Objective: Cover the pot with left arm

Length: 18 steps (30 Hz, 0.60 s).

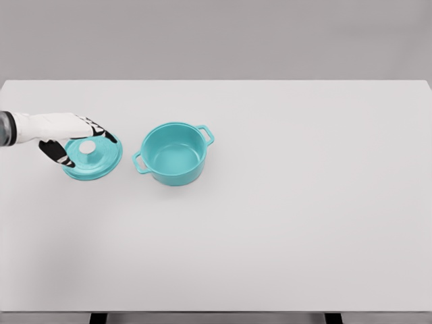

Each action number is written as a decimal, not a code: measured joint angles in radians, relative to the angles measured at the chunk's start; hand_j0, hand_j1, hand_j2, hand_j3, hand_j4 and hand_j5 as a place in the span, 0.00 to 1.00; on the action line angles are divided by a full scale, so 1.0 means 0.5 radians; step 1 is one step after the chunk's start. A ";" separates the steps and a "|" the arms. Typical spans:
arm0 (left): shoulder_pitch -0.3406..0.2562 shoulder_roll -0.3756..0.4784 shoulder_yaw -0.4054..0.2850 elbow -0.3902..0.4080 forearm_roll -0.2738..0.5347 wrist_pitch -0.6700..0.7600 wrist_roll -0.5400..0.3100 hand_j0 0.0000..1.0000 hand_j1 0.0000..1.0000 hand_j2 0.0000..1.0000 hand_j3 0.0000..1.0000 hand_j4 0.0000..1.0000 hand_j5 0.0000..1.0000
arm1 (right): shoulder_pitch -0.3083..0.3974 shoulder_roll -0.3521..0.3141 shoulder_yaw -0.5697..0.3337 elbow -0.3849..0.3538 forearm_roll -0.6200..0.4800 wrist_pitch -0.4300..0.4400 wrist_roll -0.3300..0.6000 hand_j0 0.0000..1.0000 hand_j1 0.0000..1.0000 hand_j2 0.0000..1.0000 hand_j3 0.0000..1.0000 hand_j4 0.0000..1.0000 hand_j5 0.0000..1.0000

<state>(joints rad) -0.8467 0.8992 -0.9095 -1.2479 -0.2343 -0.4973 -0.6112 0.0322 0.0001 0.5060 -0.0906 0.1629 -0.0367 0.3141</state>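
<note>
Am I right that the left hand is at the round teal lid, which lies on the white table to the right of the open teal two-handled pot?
Not quite: the head view shows the round teal lid lying to the left of the open teal two-handled pot, not the right. The rest holds: the left hand is at the lid on the white table.

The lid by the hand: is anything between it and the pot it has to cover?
Nothing visible. The left hand is at the teal lid, and only bare white table lies between it and the open pot to its right.
</note>
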 measured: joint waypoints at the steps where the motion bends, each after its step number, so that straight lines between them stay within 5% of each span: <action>1: 0.000 -0.010 -0.002 0.018 -0.001 0.000 0.000 0.84 0.84 0.84 0.84 0.84 0.84 | 0.000 0.000 0.000 0.000 0.000 0.000 0.000 1.00 1.00 1.00 1.00 1.00 1.00; 18: -0.034 -0.155 -0.022 0.261 -0.170 0.003 0.000 0.83 0.83 0.83 0.83 0.83 0.83 | 0.000 0.000 0.000 0.000 0.000 0.000 0.000 1.00 1.00 1.00 1.00 1.00 1.00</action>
<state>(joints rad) -0.8636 0.8219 -0.9206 -1.1174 -0.3195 -0.4958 -0.6112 0.0322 0.0001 0.5060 -0.0906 0.1629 -0.0367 0.3141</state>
